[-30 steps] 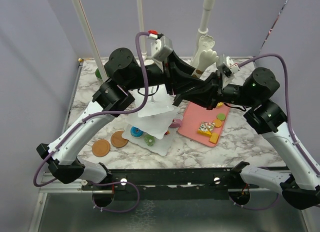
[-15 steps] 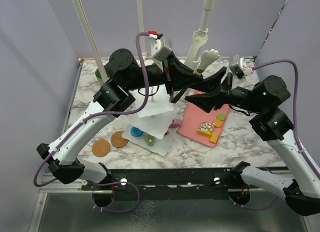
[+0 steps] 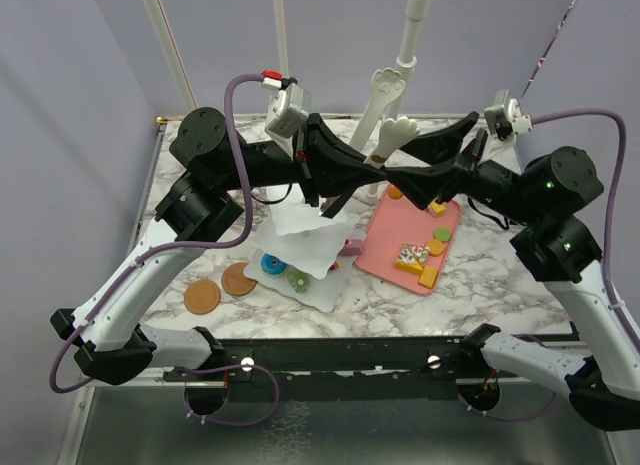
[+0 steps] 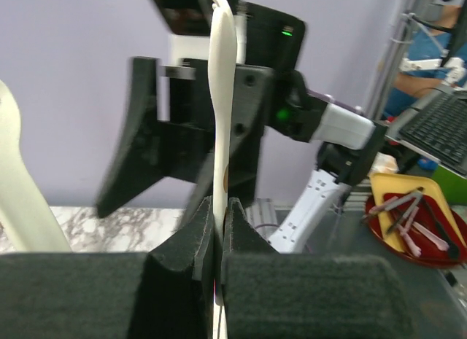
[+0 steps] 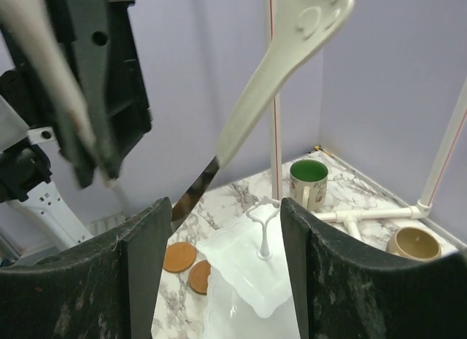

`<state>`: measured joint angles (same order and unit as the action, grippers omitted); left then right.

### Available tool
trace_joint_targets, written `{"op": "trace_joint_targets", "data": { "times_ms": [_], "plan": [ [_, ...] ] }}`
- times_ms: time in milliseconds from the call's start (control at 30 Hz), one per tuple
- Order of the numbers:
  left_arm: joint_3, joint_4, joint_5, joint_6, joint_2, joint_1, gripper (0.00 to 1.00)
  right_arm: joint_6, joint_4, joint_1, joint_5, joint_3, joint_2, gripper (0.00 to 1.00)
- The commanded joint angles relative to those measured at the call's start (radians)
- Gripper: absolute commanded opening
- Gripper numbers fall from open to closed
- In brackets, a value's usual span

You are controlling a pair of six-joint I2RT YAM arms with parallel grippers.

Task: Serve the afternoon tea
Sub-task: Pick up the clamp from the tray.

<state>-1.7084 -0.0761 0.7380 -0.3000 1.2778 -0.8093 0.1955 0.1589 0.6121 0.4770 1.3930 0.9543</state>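
My left gripper (image 3: 372, 175) is shut on cream paw-tipped tongs (image 3: 392, 133), held upright over the table; in the left wrist view one tong arm (image 4: 222, 98) stands pinched between the pads (image 4: 241, 230). My right gripper (image 3: 420, 170) is open just right of the tongs, nothing between its fingers (image 5: 146, 259). The white three-tier stand (image 3: 310, 245) stands below, with a blue donut (image 3: 270, 263) and a green pastry (image 3: 299, 280) on its bottom plate. The right wrist view shows the stand's top plate (image 5: 255, 273), a green-lined mug (image 5: 309, 180) and a tan mug (image 5: 413, 243).
A pink tray (image 3: 385, 250) with several small pastries lies right of the stand. Two brown coasters (image 3: 202, 296) (image 3: 238, 278) lie to its left. White frame poles (image 3: 412, 25) rise at the back. Purple walls close in on both sides.
The left gripper shut on the tongs and shifted left with them. The right gripper opened, let the tongs go and drew back to the right.
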Motion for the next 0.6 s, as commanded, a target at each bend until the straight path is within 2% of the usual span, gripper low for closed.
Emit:
{"op": "trace_joint_targets", "data": {
  "times_ms": [0,200,367,467,567],
  "plan": [
    [-0.005,-0.013,0.149,-0.070,-0.018,0.004,0.00,0.052,-0.041,-0.005,0.085,0.072,0.088,0.67],
    [-0.008,-0.001,0.187,-0.090,-0.024,0.003,0.00,0.158,-0.149,-0.008,0.268,0.142,0.185,0.70],
    [-0.010,0.021,0.198,-0.094,-0.017,0.003,0.00,0.234,-0.233,-0.009,0.298,0.160,0.257,0.68],
    [-0.010,0.032,0.196,-0.093,-0.013,0.002,0.00,0.308,-0.350,-0.011,0.321,0.106,0.269,0.60],
    [-0.007,0.042,0.176,-0.080,-0.014,0.002,0.00,0.368,-0.433,-0.010,0.364,0.069,0.288,0.36]
  ]
}}
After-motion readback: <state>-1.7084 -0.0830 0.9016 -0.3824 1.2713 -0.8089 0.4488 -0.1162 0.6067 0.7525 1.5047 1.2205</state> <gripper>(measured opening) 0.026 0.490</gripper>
